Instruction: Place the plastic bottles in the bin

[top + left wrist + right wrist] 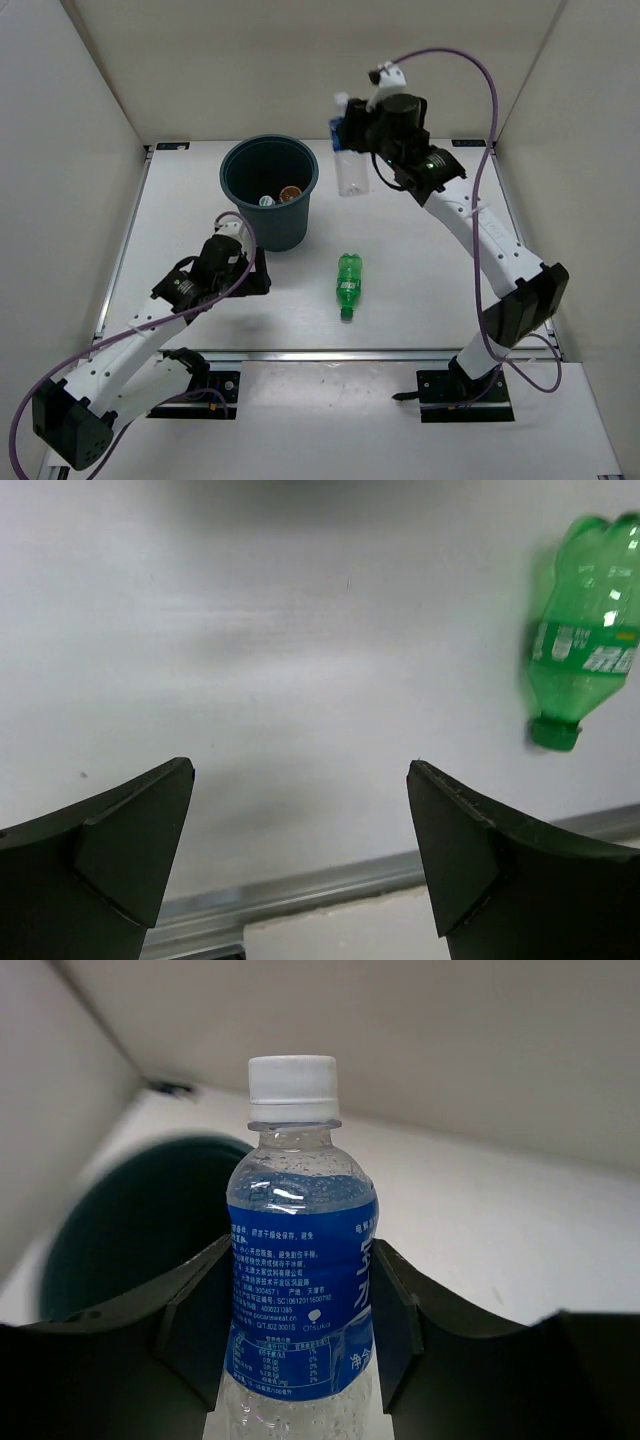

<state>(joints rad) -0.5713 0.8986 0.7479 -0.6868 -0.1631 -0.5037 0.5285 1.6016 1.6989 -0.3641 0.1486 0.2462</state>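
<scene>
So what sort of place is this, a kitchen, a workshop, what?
Probably a robot test cell: plain white panels box in a white table, two arms are bolted at its near edge, and the right pincer holds a blue-labelled bottle near a bin.

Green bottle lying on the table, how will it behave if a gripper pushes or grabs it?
The green bottle lies on its side, so a sideways push would probably roll it. It looks see-through with no liquid showing, so it is likely light and quick to skid. Its glossy plastic may slip in a loose grip.
</scene>
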